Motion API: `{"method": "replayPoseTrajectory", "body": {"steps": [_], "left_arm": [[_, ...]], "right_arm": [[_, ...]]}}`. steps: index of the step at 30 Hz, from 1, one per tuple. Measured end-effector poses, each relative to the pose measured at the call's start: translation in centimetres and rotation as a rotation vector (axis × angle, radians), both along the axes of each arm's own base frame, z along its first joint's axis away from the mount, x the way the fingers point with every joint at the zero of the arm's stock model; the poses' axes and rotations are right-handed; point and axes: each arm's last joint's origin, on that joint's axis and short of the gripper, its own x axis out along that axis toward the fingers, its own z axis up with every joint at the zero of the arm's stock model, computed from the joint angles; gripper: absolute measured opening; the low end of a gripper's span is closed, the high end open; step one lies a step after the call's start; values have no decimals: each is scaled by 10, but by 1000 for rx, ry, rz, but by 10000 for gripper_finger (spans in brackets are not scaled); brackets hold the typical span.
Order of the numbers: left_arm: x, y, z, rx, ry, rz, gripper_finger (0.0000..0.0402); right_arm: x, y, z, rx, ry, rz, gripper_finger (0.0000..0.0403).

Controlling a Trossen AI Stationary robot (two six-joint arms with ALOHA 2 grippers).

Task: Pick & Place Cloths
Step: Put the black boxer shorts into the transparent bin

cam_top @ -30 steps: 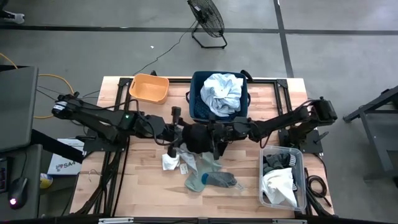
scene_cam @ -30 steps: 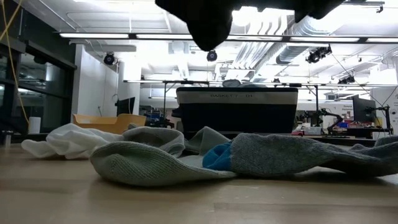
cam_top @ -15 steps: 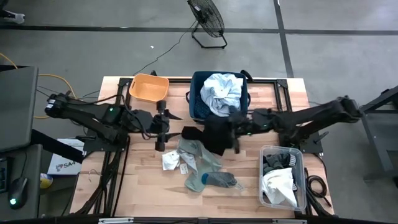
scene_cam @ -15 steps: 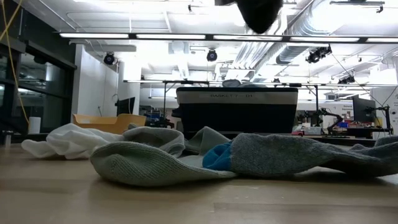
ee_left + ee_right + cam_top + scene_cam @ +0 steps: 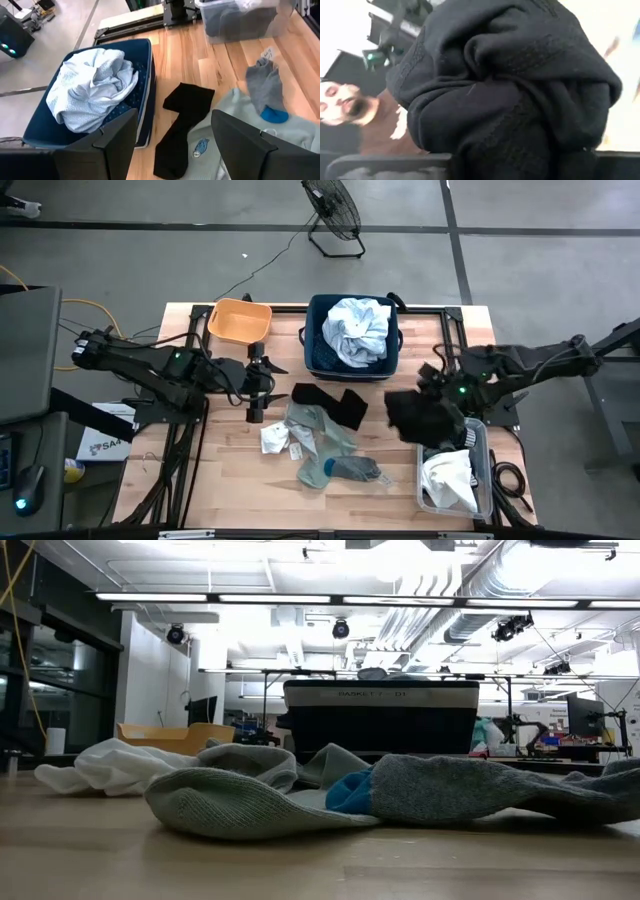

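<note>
A bunched black cloth [image 5: 420, 418] hangs from my right gripper [image 5: 436, 392], which is shut on it above the table's right side; the cloth fills the right wrist view [image 5: 510, 90]. A second black piece [image 5: 330, 402] lies flat at the table's centre, also in the left wrist view [image 5: 182, 127]. A pale green garment, a grey sock with a blue end and a small white piece [image 5: 274, 440] lie nearer the front edge. My left gripper [image 5: 262, 388] stands open left of the black piece, above the table, with nothing between its fingers [image 5: 235, 137]. My right gripper holds the black cloth by a bunched, several-layered part [image 5: 520, 145], but the cloth itself hides the fingers and the place of contact. The cloth is lifted clear of the table and hangs below the gripper, at the clear bin's far left corner.
A navy fabric bin [image 5: 316, 345] with a pale blue-white shirt [image 5: 358, 328] stands at the far centre, and an orange tub [image 5: 240, 321] at the far left. A clear plastic bin [image 5: 487, 470] holding white and dark cloths sits at the near right.
My right gripper has swung from the table's centre toward the right edge, rising and rolling, and has carried the black cloth up, clear of the table. My left gripper has drawn back toward the left edge. One black piece is left lying at the centre.
</note>
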Motion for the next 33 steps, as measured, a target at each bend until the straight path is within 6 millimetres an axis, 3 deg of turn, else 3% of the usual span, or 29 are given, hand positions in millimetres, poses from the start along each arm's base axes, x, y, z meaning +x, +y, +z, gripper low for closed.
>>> {"method": "replayPoseTrajectory", "body": {"steps": [8,17,26,33], "left_arm": [[-2,0,-4,-10,45,11,248],[-2,0,-6,-7,60,12,248],[-2,0,-6,-6,61,11,248],[-2,0,-6,-6,61,11,248]], "right_arm": [[-24,30,-24,222,540,43,85],[-34,68,-53,246,1071,12,85],[-20,105,-88,42,1181,-67,87],[-7,116,-119,-193,1209,-93,89]]}}
